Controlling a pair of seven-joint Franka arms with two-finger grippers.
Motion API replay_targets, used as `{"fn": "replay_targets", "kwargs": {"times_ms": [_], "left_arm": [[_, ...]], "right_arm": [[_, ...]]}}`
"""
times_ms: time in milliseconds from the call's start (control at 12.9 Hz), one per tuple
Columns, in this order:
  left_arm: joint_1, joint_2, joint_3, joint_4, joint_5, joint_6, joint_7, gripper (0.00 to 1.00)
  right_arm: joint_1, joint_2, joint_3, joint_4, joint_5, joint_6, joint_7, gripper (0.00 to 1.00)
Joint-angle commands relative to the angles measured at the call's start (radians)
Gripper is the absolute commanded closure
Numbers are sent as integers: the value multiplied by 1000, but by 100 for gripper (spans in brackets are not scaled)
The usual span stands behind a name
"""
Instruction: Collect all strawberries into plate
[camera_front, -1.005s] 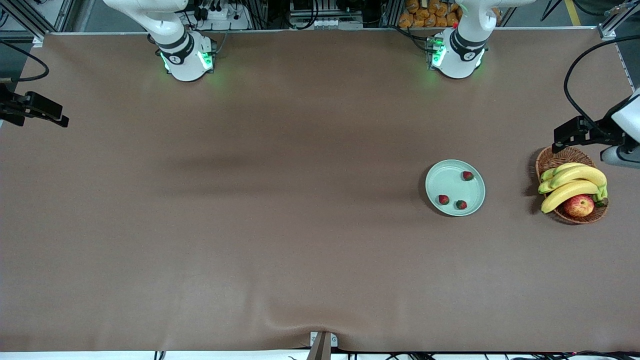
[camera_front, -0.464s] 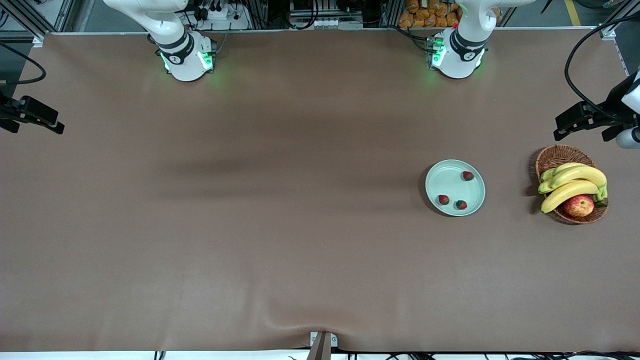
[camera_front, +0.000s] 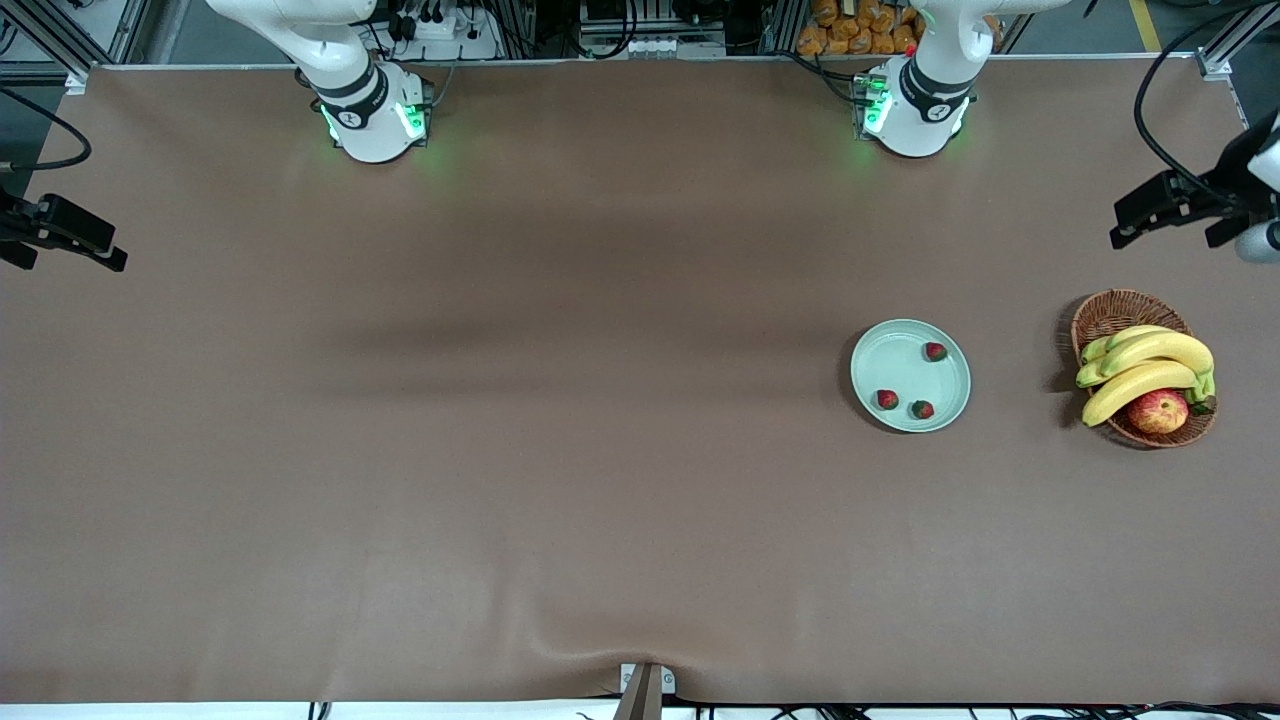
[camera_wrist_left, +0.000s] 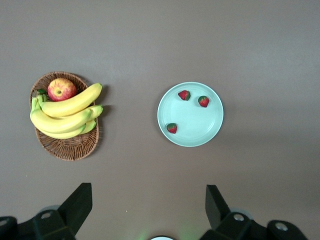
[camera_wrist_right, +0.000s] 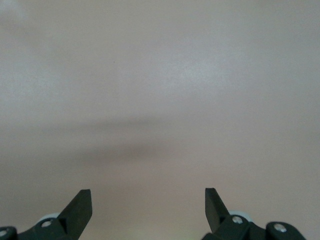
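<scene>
The pale mint-green plate (camera_front: 900, 372) lies on the brown table toward the left arm's end. Three small red strawberries lie in it: one (camera_front: 935, 351) by the rim toward the robots' bases, and two (camera_front: 887, 399) (camera_front: 922, 409) side by side near the rim closest to the front camera. The left wrist view shows the plate (camera_wrist_left: 192, 117) and the berries (camera_wrist_left: 184, 95) (camera_wrist_left: 203, 101) (camera_wrist_left: 172, 128) from high up. My left gripper (camera_front: 1150, 212) (camera_wrist_left: 148, 192) is open and empty, raised over the table's edge at the left arm's end. My right gripper (camera_front: 70, 235) (camera_wrist_right: 148, 195) is open and empty over the right arm's end.
A brown wicker basket (camera_front: 1110, 315) with bananas (camera_front: 1145, 365) and a red-yellow apple (camera_front: 1157, 411) stands beside the plate, nearer the left arm's end. It also shows in the left wrist view (camera_wrist_left: 70, 147). The right wrist view shows only bare table.
My left gripper has risen away from over the basket toward the table's edge. My right gripper has shifted slightly outward. The plate and berries have not moved.
</scene>
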Motion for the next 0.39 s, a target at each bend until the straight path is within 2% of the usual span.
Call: {"fn": "replay_targets", "kwargs": {"times_ms": [0,309], "left_arm": [[-6,-54,-8,-57,-7,0,-18,0],[-24,-49,2,-49,-5,0,-50,0]], "right_arm": [[-14,-7,10,-3,16,2,-3,0],[-12,-7,10,-1,16,2,-3,0]]}}
